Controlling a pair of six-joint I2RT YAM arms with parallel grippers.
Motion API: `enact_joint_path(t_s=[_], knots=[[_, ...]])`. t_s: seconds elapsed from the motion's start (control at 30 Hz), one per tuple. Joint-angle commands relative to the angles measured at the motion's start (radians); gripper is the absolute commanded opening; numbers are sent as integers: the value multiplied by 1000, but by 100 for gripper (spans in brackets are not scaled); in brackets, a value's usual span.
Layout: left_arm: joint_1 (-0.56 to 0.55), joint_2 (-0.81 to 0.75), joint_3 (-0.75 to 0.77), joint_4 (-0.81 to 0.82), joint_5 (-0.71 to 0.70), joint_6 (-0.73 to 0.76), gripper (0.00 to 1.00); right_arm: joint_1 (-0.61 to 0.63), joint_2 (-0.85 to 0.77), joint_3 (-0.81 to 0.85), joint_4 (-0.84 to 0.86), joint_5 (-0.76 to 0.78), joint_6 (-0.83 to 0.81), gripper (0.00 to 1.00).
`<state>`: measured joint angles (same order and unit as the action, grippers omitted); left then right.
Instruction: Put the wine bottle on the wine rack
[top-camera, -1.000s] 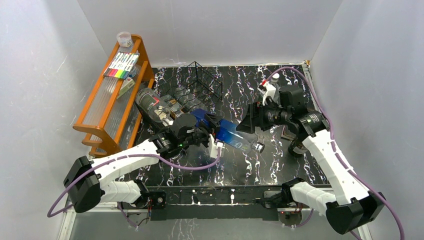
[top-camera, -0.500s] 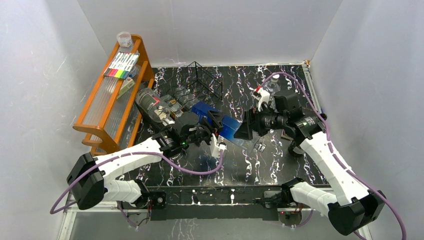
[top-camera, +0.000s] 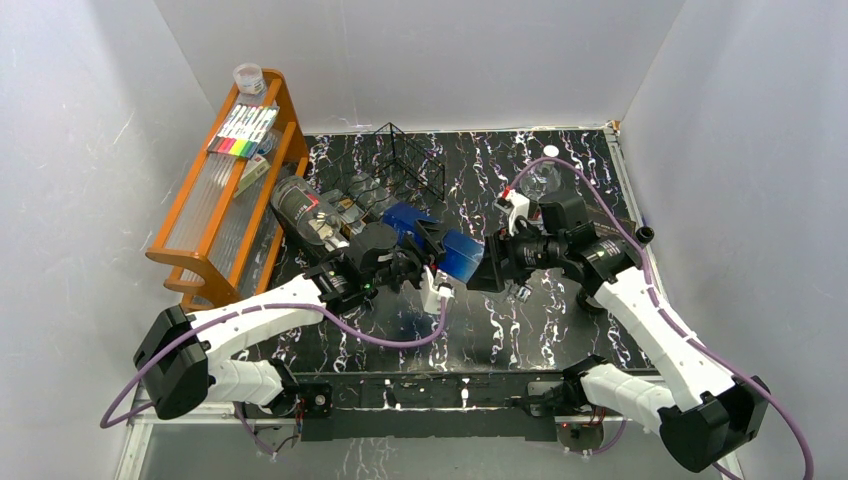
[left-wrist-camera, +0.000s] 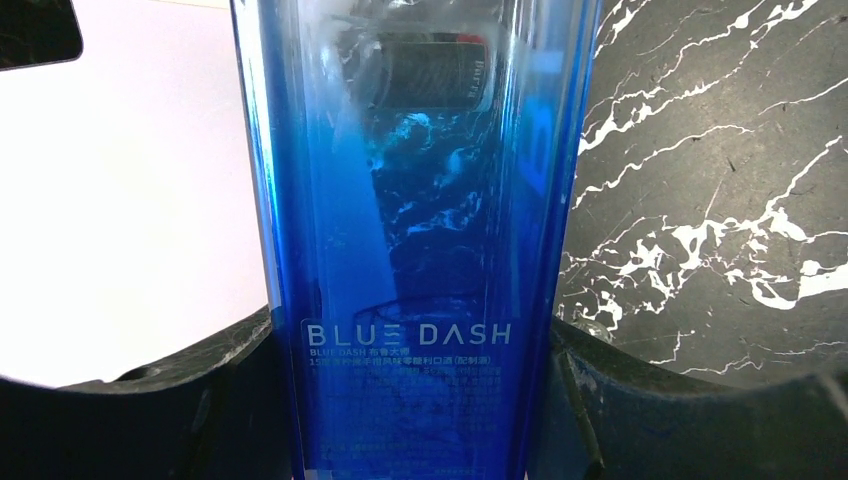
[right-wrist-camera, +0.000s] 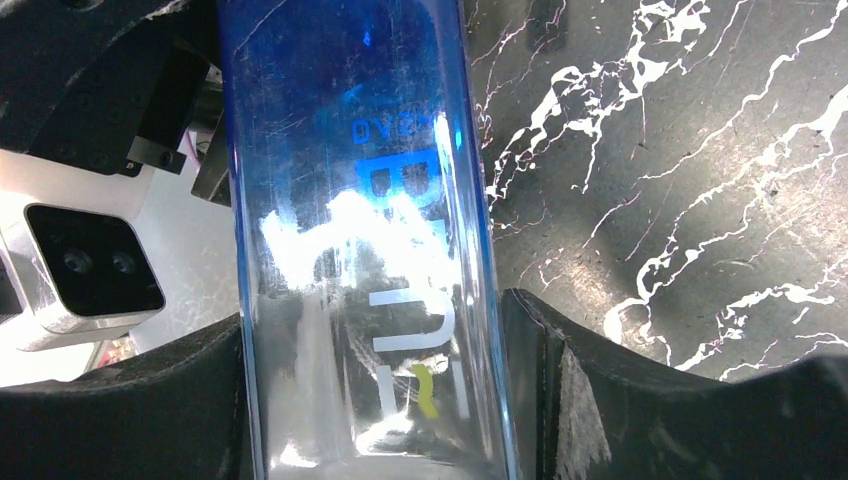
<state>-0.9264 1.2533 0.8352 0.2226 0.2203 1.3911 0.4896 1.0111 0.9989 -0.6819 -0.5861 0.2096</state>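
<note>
1. Near edge: both arm bases. Black marbled table (top-camera: 520, 320) runs away from them.
2. Mid-table: blue wine bottle (top-camera: 458, 255) lies on its side, slanting far-left to near-right. It looks held up off the tabletop, btwn the two arms.
3. Left gripper (top-camera: 428, 250) is clamped on the bottle body. In left wrist view its fingers (left-wrist-camera: 200, 400) press the glass on both sides, just below the "BLUE DASH" print.
4. Right gripper (top-camera: 492, 262) is round the near-right part of the bottle. In right wrist view the pads (right-wrist-camera: 620, 400) sit flush w/ the glass on each side; can't tell if they're squeezing.
5. Further back: wine rack (top-camera: 405, 165), black thin wire w/ an upright grid panel. The bottle's far end is near the rack's front but not on it.
6. Far left: orange wooden shelf (top-camera: 190, 240) w/ coloured markers (top-camera: 243, 130) on top.
</note>
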Motion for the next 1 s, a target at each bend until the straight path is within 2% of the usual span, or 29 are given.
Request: enact_joint_path(t_s=[0.0, 0.17, 0.23, 0.27, 0.3, 0.37, 0.53, 0.73, 0.97], knots=[[-6, -41, 104, 138, 31, -12, 20, 10, 17, 17, 52, 1, -11, 65], [-5, -42, 125, 99, 19, -60, 24, 14, 2, 0, 89, 31, -8, 26], [-5, -39, 133, 82, 2, -90, 31, 14, -11, -2, 96, 56, -6, 7], [-5, -38, 135, 80, -12, -114, 38, 14, -20, -1, 99, 75, -1, 0], [-5, -37, 138, 76, -27, -138, 45, 14, -28, -3, 104, 91, 0, 0], [-6, -31, 140, 58, -56, -183, 69, 14, -47, -5, 118, 117, 8, 0], [-4, 25, 164, 23, -183, -237, 97, 14, -94, -3, 150, 202, 34, 0], [0, -1, 127, 29, -172, -342, 98, 14, -139, -14, 183, 279, 65, 0], [1, -108, 71, 41, -169, -466, 98, 14, -157, -39, 190, 336, 64, 0]])
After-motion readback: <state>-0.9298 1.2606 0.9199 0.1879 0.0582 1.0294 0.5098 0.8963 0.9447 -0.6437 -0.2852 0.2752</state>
